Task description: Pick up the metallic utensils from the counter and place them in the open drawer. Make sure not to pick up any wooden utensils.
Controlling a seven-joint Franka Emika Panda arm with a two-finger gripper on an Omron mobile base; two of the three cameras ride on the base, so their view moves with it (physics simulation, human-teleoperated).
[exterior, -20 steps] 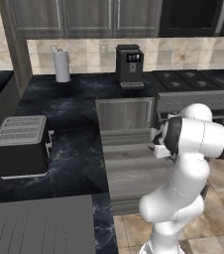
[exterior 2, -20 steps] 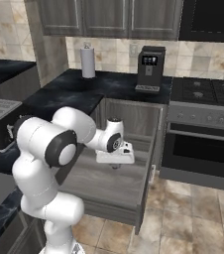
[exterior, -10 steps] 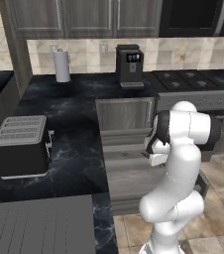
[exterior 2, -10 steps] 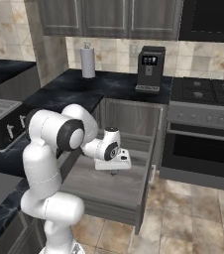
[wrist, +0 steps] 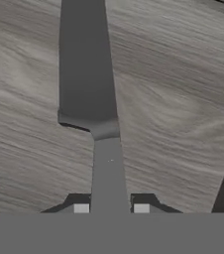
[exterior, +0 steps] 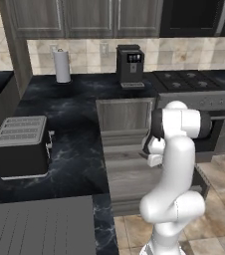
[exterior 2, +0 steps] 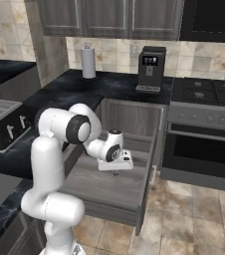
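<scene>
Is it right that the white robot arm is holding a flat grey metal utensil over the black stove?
Not quite. The gripper does hold the flat grey utensil, but over the open grey wood-grain drawer, not the stove. The right base view shows it.

The counter (exterior: 74,129) is glossy black with pale marbling. The open drawer (exterior 2: 109,187) is grey wood-grain (same as the cabinet fronts), and the held utensil (wrist: 91,99) looks flat grey.

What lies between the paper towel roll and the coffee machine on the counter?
Nothing: in the left base view the counter is bare between the paper towel roll and the coffee machine.
</scene>
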